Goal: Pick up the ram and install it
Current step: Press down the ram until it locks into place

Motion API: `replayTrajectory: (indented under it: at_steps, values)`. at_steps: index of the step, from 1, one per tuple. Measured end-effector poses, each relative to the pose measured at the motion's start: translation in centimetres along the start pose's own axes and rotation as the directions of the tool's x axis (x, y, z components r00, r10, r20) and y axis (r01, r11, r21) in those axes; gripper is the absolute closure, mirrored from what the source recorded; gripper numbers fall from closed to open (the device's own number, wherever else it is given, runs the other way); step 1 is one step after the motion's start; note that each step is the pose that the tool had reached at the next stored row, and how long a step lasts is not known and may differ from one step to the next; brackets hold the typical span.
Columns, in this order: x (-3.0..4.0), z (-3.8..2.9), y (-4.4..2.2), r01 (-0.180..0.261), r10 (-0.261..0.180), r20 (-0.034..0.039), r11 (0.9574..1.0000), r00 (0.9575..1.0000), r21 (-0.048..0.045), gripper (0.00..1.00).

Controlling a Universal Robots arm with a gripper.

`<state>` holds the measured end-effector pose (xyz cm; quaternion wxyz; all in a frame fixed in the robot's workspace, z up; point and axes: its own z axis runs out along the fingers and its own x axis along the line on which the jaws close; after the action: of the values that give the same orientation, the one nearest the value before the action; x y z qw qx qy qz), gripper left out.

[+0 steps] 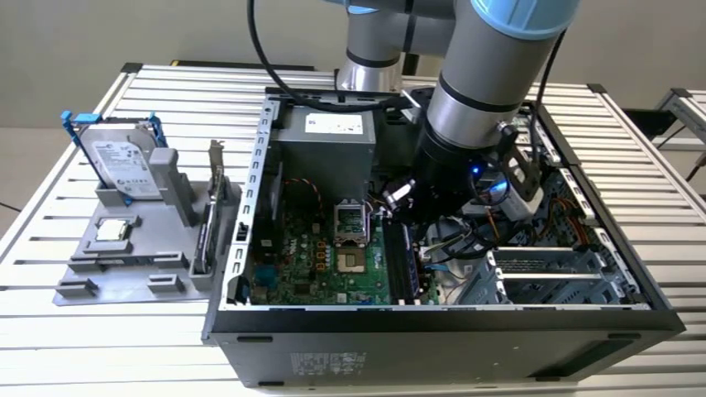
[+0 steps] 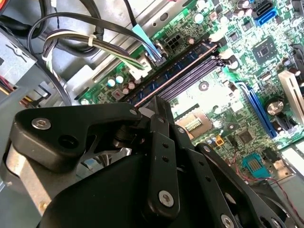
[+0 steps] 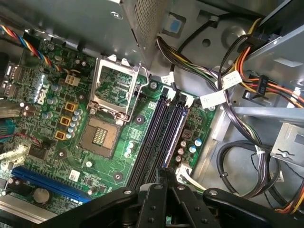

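Observation:
The ram (image 3: 175, 127) stands on edge in a memory slot of the green motherboard (image 3: 118, 156), inside the open computer case (image 1: 441, 318). In the second wrist view the ram (image 2: 185, 71) shows as a thin long edge running along the slots. My gripper (image 3: 166, 174) is shut on the ram near one of its ends, the black fingers (image 2: 159, 107) pressed together over the edge. In the exterior view my gripper (image 1: 399, 207) reaches down into the case, above the ram (image 1: 399, 258) at the board's right side.
Empty black memory slots (image 3: 152, 133) lie beside the ram, with the CPU socket (image 3: 114, 90) nearby. Cable bundles (image 3: 237, 156) crowd the drive-bay side. Outside the case, a grey holder (image 1: 132, 256) carries a hard drive in a blue frame (image 1: 116, 157).

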<state>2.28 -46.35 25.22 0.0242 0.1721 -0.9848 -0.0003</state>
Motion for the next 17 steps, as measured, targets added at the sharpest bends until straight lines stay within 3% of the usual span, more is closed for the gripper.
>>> replayTrajectory:
  at_steps: [17]
  values:
    - [0.0,0.0,0.0,0.067,-0.067,0.0027,0.9977,0.9978,-0.0085,1.0]
